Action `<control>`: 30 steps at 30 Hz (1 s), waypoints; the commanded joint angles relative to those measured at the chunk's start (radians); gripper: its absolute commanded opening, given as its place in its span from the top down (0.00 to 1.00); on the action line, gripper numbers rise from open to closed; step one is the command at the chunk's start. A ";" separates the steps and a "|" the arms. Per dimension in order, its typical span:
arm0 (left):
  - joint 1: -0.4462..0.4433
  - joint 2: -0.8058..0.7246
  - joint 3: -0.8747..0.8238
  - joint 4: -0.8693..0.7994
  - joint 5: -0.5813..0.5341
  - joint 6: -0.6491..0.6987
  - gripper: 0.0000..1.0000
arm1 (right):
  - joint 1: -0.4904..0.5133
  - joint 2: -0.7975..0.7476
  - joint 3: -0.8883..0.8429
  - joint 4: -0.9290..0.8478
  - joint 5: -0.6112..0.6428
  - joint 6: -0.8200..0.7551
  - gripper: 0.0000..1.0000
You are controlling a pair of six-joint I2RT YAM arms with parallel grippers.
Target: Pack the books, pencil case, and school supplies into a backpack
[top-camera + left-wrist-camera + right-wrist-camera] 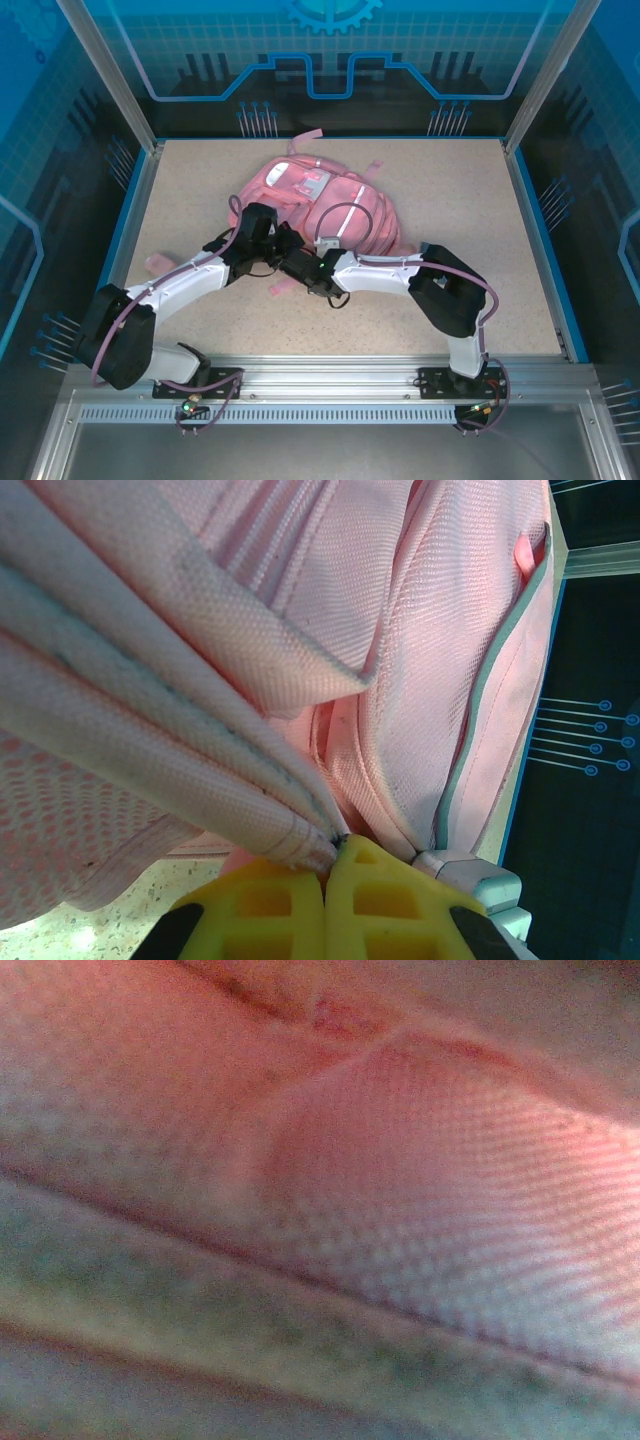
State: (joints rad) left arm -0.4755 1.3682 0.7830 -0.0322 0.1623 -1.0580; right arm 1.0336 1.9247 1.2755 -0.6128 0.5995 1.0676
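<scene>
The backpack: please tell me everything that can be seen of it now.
The backpack is soft pink woven fabric with pale stripes, grey piping along its seams and pink straps. It lies flat and slumped on the speckled table, near the middle. The left gripper, its yellow fingers shut, pinches a folded fabric edge at the bag's near side. The right arm reaches that side too; the right wrist view shows blurred weave.

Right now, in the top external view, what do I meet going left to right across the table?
First the left arm's dark elbow → the pink backpack → the right arm's dark elbow.
</scene>
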 commanded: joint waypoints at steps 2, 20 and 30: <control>-0.008 -0.014 0.055 0.018 -0.008 0.055 0.99 | 0.004 -0.060 -0.045 -0.051 0.057 -0.006 1.00; -0.006 -0.004 0.145 -0.043 0.027 0.107 1.00 | 0.084 -0.082 -0.040 0.038 0.092 -0.166 0.51; -0.005 -0.006 0.165 -0.070 0.029 0.118 0.99 | 0.064 -0.004 -0.017 0.080 0.188 -0.122 0.57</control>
State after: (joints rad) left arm -0.4778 1.3754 0.8967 -0.1490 0.1631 -0.9871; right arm 1.1099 1.8912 1.2217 -0.5453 0.7162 0.9199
